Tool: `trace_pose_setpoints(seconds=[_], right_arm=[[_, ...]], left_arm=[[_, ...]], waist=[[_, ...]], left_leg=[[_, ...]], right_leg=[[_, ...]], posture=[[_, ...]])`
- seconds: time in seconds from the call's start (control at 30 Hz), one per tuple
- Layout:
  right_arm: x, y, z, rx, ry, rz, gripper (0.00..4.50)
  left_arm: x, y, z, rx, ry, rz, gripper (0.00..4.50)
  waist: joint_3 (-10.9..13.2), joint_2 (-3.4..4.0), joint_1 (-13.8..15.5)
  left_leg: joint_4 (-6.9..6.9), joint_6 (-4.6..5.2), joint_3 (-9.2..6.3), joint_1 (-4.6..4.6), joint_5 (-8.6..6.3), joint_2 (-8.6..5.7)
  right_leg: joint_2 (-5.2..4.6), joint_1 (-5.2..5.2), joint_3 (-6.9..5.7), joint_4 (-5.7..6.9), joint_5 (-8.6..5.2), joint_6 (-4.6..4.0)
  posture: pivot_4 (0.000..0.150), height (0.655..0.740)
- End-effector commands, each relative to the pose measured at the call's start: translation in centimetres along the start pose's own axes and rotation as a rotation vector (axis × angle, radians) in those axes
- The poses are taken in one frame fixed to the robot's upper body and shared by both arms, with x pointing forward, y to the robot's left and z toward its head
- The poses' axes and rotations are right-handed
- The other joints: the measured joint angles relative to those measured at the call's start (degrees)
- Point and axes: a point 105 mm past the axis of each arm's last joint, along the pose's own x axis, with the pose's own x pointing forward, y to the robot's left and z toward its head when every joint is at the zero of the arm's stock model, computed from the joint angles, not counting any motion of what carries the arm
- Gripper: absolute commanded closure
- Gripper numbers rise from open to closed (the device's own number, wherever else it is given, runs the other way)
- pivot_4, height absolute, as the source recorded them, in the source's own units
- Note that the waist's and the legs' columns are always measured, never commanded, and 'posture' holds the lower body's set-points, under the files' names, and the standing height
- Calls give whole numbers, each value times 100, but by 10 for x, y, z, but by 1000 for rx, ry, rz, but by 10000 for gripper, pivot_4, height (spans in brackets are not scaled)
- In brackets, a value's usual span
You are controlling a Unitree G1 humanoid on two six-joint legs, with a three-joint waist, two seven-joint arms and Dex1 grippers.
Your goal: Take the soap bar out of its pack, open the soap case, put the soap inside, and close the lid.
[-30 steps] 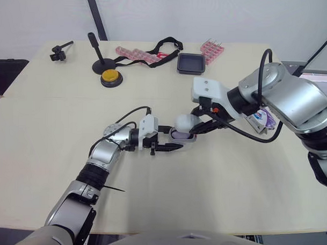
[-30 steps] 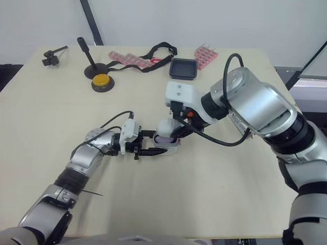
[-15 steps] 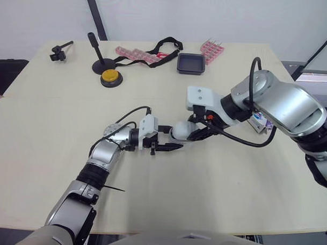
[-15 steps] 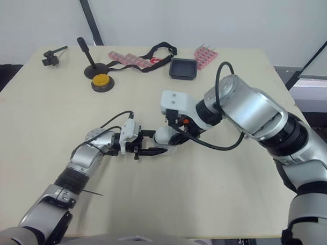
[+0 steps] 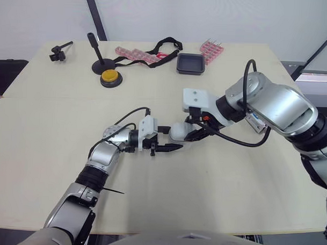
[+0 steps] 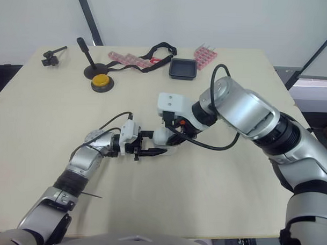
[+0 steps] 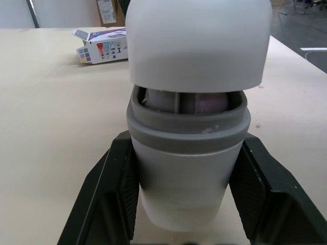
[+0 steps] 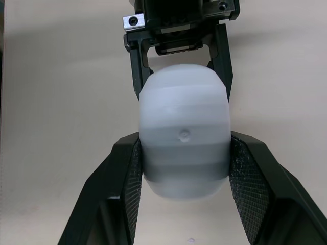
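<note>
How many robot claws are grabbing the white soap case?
2. The left claw grips the soap case base; the right claw grips its white lid, above the base.

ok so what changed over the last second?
The right tool carried the lid down and to the robot's left, from up beside the base to just over it. A narrow gap remains, so it is not shut yet. Unchanged: the left tool grips the base, the right tool grips the lid, and the tray and button sit where they were.
</note>
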Motion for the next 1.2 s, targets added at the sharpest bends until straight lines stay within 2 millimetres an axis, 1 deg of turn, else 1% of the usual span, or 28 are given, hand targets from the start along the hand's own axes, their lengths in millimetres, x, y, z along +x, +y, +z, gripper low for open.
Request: trace_pose_setpoints(seconds=[0.03,0.3,0.77,0.97,1.2], right_arm=[[3,3,0,-18,23,23,25495],[7,1,1,-42,44,34,25495],[5,-5,-10,-5,70,29,25495],[-5,-6,-1,14,36,24,25495],[2,0,-2,17,38,49,25495]], left_arm=[[-2,-1,6,25,-9,-1,25530],[-2,1,7,26,-9,2,25530],[-3,2,7,29,-6,5,25530],[-4,2,6,27,-2,3,25530],[-2,2,6,27,-4,0,25530]], waist=[[0,0,-1],[-1,-1,-26],[-3,-2,-36],[-3,-2,-39],[-3,-2,-38]], left_leg=[[0,0,0,0,0,0],[0,-1,0,3,0,0],[0,-1,0,4,0,0],[0,-1,0,5,0,0],[0,-1,0,4,0,0]], right_leg=[[0,0,0,0,0,0],[0,2,0,1,0,0],[0,4,-1,1,0,0],[0,4,0,1,0,0],[0,4,-1,1,0,0]], posture=[[1500,7291],[1500,7291],[1500,7291],[1500,7291],[1500,7291]])
